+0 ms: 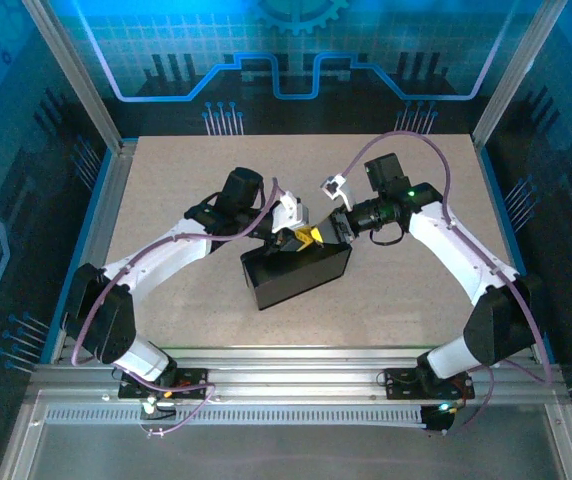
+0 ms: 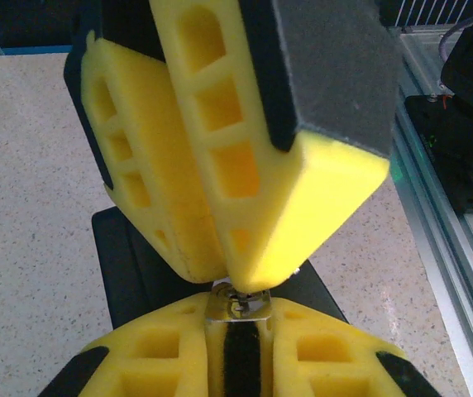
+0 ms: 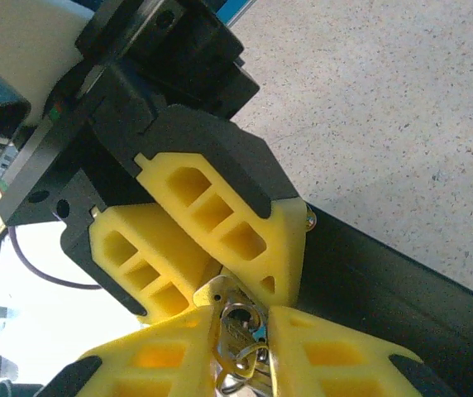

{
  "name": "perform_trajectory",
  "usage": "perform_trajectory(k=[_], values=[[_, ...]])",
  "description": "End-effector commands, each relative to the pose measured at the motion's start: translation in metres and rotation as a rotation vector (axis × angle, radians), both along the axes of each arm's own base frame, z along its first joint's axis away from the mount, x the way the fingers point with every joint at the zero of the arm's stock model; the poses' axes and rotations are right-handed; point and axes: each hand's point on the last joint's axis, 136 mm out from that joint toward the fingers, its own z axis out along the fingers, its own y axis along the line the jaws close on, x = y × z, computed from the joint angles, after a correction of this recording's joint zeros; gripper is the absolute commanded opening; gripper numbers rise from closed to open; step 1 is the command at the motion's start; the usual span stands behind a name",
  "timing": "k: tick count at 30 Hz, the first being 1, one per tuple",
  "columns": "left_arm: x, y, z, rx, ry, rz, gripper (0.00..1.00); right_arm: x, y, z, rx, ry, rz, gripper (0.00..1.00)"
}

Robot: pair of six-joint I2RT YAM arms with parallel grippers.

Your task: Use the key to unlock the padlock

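The two grippers meet tip to tip above a black box [image 1: 296,278]. My left gripper [image 2: 238,321] is shut on the key [image 2: 238,306], held between the yellow fingers. In the right wrist view the key [image 3: 212,291] peeks out from the left gripper's yellow fingers [image 3: 253,240]. My right gripper [image 3: 241,331] is closing on the same key [image 3: 249,332], a thin silvery piece with a wire ring [image 3: 245,364], to take it over. From above, the left gripper [image 1: 291,238] and the right gripper [image 1: 328,232] touch.
The black box [image 2: 129,265] lies on the speckled beige table [image 1: 166,190] directly under both grippers. Aluminium frame rails [image 1: 296,365] run along the near edge, and posts stand at the back corners. Open table surface surrounds the box on all sides.
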Motion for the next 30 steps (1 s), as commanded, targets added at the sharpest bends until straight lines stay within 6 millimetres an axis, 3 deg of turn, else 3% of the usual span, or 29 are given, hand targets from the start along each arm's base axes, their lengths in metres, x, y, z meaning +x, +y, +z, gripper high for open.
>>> perform_trajectory(k=[1,5,7,11,15,19,23,28,30], values=[[0.0,-0.006,0.028,-0.072,-0.04,-0.049,0.0,-0.004,0.009,0.008,0.032,0.008,0.034,0.13],[0.005,-0.007,0.03,-0.082,-0.041,-0.028,0.02,-0.004,0.008,0.009,0.033,0.036,0.019,0.05],[0.011,-0.006,0.029,-0.081,-0.042,-0.002,0.18,-0.004,0.006,0.007,0.027,0.048,0.008,0.05],[0.024,-0.001,0.029,-0.086,-0.033,0.049,0.18,0.003,-0.003,0.002,0.021,0.081,-0.045,0.0],[0.027,0.0,0.034,-0.101,-0.038,0.057,0.18,0.008,-0.006,0.0,0.027,0.134,-0.082,0.0],[0.03,0.001,0.041,-0.127,-0.02,0.073,0.34,0.008,-0.005,0.004,0.045,0.146,-0.099,0.0],[0.032,0.005,0.05,-0.162,-0.008,0.088,0.42,0.01,-0.01,-0.003,0.019,0.16,-0.128,0.0],[0.037,0.012,0.053,-0.168,0.008,0.131,0.45,0.014,-0.015,-0.008,0.006,0.169,-0.145,0.0],[0.043,0.017,0.049,-0.156,0.02,0.178,0.46,0.015,-0.018,-0.013,-0.015,0.176,-0.151,0.07]])
